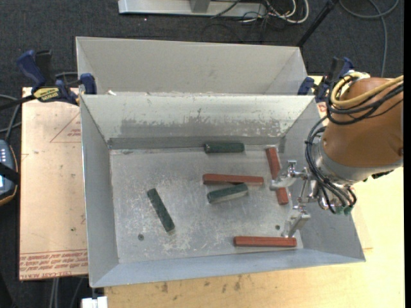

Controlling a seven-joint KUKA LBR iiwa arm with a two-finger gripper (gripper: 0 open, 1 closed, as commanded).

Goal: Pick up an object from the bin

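Grey bin (192,124), scuffed floor. Slim red bar (274,162) lies along the right wall, its near end under the gripper (290,203), whose fingers are spread wide with nothing clamped. Front red bar (264,241) lies just beside the gripper. Left of it: centre red bar (232,179) beside a green bar (227,194). Back green bar (224,148) and left green bar (160,210) lie well apart.

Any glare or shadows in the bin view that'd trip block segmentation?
Camera view: light is even, no hard glare; the bin floor has a dull patchy sheen; a dark band runs along the foot of the back wall, just behind the dark green block; blocks cast only thin soft shadows; the open gripper overlaps a red block.
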